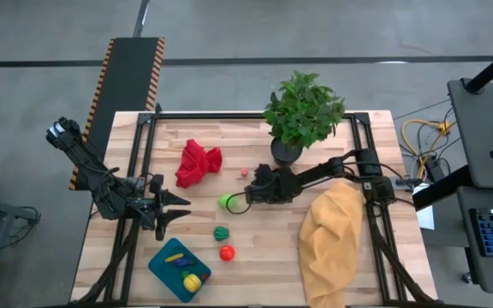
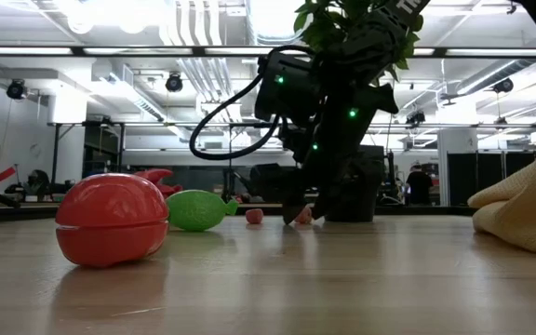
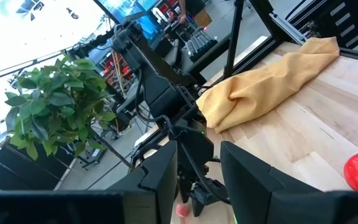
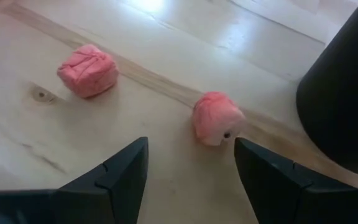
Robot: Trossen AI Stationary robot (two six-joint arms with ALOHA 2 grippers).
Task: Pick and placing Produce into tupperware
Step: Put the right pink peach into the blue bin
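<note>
Reaching low over the tabletop [image 4: 166, 50], the right tool [image 4: 190, 163] stands wide, one pink piece [image 4: 216, 118] just ahead between its fingers; next: advance and close.

The high view looks straight down on the whole table [image 1: 255, 257], plant [image 1: 305, 107] at twelve o'clock. The low view sits at tabletop height, facing the room. The right wrist view is close-up and shares the pink piece [image 4: 216, 118] with it.

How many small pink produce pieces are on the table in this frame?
2. One pink piece lies just ahead of the open right gripper, beside the dark plant pot. The other pink piece lies apart on bare table. More may be hidden.
</note>
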